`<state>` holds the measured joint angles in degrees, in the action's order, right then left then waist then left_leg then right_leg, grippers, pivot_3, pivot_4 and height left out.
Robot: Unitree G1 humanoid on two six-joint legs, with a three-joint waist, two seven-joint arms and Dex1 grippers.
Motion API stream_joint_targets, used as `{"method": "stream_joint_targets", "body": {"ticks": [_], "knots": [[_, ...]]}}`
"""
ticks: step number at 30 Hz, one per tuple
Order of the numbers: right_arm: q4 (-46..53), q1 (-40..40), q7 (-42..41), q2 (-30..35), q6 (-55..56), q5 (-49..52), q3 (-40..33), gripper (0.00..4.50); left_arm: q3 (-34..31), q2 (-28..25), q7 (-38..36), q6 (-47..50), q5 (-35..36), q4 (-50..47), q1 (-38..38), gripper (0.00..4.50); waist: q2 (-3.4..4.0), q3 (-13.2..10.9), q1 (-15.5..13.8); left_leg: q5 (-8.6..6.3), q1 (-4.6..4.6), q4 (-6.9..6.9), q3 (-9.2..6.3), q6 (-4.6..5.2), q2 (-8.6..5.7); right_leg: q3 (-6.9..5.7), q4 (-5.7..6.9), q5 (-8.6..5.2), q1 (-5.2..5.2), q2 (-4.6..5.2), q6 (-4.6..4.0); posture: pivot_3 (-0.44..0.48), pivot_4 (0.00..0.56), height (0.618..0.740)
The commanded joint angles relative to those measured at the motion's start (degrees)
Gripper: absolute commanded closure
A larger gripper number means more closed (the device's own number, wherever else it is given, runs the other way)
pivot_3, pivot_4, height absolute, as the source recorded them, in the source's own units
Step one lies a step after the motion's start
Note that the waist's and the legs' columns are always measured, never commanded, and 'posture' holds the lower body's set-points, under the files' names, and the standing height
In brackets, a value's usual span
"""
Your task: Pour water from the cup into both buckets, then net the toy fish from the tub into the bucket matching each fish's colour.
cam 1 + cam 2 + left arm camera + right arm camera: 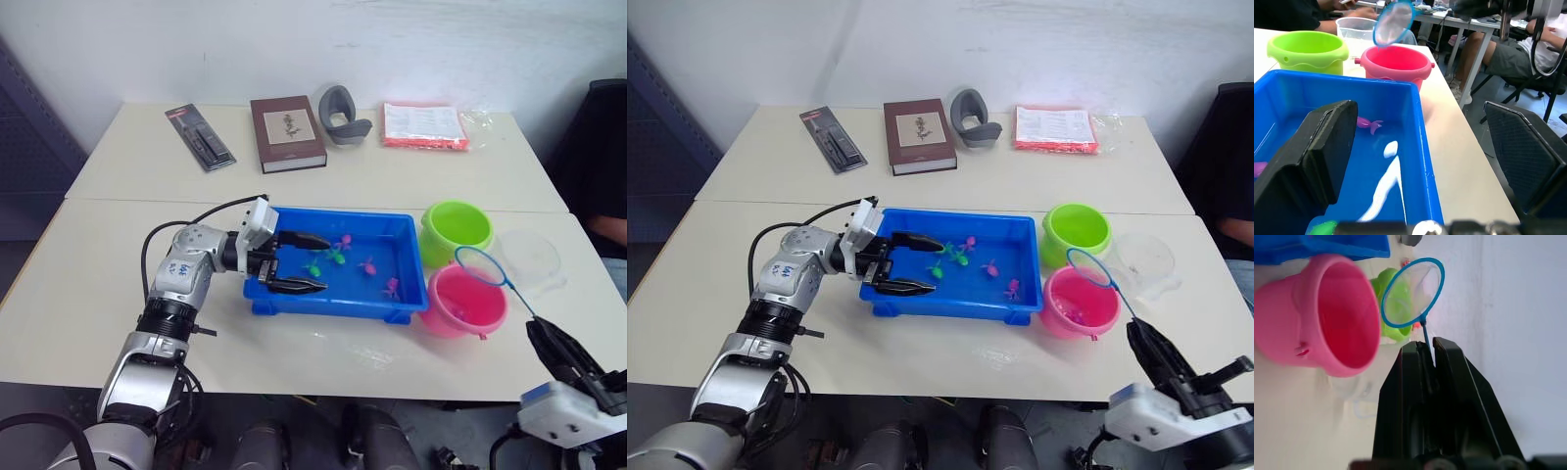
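I take the blue tub (294, 294) as my landmark, lying mid-bench. My left gripper (299, 262) reaches over the tub's left end with its fingers spread open, one over the water and one at the near rim, holding nothing. Inside the tub float small toy fish: green ones (313, 268) near the middle and pink ones (391, 287) toward the right end. Just right of the tub stand the lime green bucket (456, 231), on the far side, and the pink bucket (466, 303), on the near side, both touching or almost touching the tub's right wall. The clear cup (530, 258) stands right of the buckets.

My right gripper (1148, 350), well right of the tub and nearer me, has its fingers closed on the thin stick of the net (479, 266), whose blue hoop hovers over the pink bucket's far rim. The mesh looks empty.

To do the next scoop well, I judge I should swing the hoop left over the tub, dip it under one fish, lift level, and steady the tub with my left gripper
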<state>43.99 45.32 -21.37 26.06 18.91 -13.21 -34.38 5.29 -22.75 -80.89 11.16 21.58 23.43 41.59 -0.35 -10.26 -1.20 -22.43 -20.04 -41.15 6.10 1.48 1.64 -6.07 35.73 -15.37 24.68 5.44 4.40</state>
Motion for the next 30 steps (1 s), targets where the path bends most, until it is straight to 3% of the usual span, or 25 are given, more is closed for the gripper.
{"method": "stream_joint_targets", "body": {"ticks": [1,5,11,18,24,30], "knots": [[8.9,-3.5,-6.7,5.9,-15.3,20.4,-0.1,4.50,-2.1,-1.3,0.3,-1.5,0.5,0.0,-0.6,0.06,0.00,0.0,0.2,0.00,0.00,0.00,-0.02,0.00,0.01,-0.01,0.00,0.00,0.00,0.01,0.00,0.000,0.150,0.740],[13.1,-13.0,-9.8,17.4,-36.8,30.5,3.6,4.50,-2.9,-2.0,1.1,-2.3,0.2,0.8,-0.8,0.06,-0.02,0.0,0.3,-0.05,0.05,-0.06,-0.03,0.12,0.01,-0.01,0.09,0.00,-0.03,0.10,-0.01,0.000,0.150,0.740],[10.4,-33.1,-8.1,30.2,-57.0,29.9,18.8,4.50,-3.4,-2.3,3.4,-2.3,0.1,-0.4,-1.4,0.06,-0.03,0.0,-0.2,-0.08,-0.08,-0.07,-0.14,0.17,-0.03,-0.13,0.06,-0.01,0.04,0.14,-0.03,0.000,0.150,0.740],[7.6,-43.9,-6.6,38.6,-62.4,18.5,31.4,4.50,-3.9,-3.7,4.5,-1.8,0.4,-1.8,-2.5,0.06,-0.03,0.0,-0.2,-0.11,-0.28,-0.12,-0.22,0.23,-0.10,-0.29,0.01,0.05,0.03,0.19,0.08,0.000,0.150,0.740],[4.6,-49.8,-5.0,38.0,-62.6,10.7,37.6,4.50,-4.0,-4.1,4.7,-1.0,0.6,-2.7,-2.7,0.06,-0.03,0.0,-0.1,-0.11,-0.29,-0.11,-0.17,0.23,-0.10,-0.32,-0.06,0.09,0.02,0.17,0.14,0.000,0.150,0.740],[3.6,-53.8,-8.7,39.4,-64.8,5.7,44.4,4.50,-4.0,-4.4,4.6,-1.0,0.7,-2.8,-2.9,0.06,-0.03,0.0,-0.1,-0.10,-0.29,-0.11,-0.17,0.21,-0.08,-0.45,-0.07,0.09,0.02,0.14,0.15,0.000,0.150,0.740]]}}
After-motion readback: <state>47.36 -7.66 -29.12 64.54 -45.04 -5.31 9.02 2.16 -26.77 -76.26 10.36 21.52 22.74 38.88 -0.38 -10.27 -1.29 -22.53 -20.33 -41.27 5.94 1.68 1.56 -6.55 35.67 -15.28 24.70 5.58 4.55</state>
